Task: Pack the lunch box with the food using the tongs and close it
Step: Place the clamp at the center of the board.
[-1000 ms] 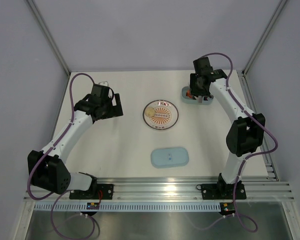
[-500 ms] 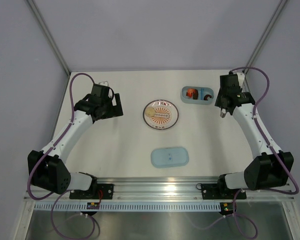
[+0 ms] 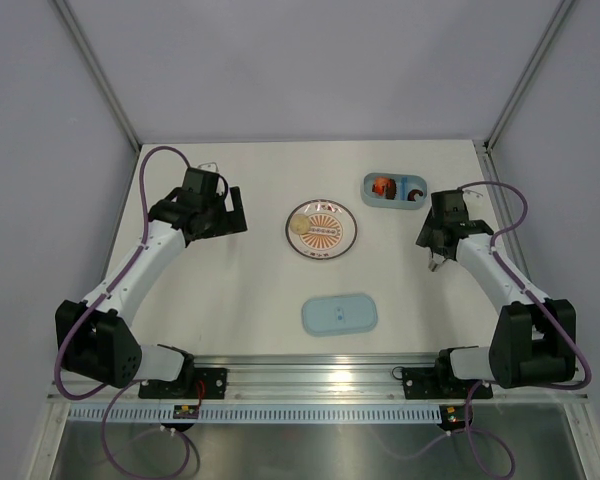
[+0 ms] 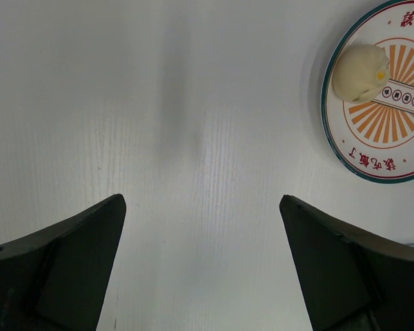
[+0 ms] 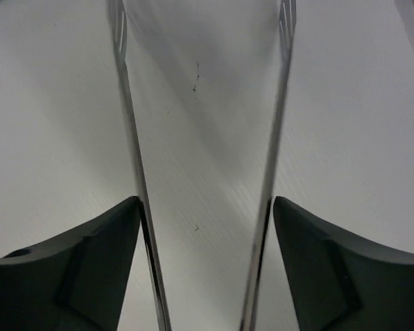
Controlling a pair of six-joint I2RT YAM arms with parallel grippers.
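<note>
Risk: tongs (image 5: 127, 138) slipped or twisted in right gripper (image 5: 205, 200), cause being arms sprung wide against fingers (image 5: 62, 269) with little squeeze. Grip judged likely held, not confirmed, as contact partly out of view.
Risk: pale bun (image 3: 300, 224) on plate (image 3: 336, 243) dropped in transit.
Tongs located between right fingers, touching both, tips pointed away over bare tabletop (image 5: 41, 103).
Lunch box (image 3: 395, 203) located just beyond right gripper, food (image 3: 383, 186) inside, lid (image 3: 340, 314) off.
Left gripper (image 4: 201, 200) spread wide, nothing held.
</note>
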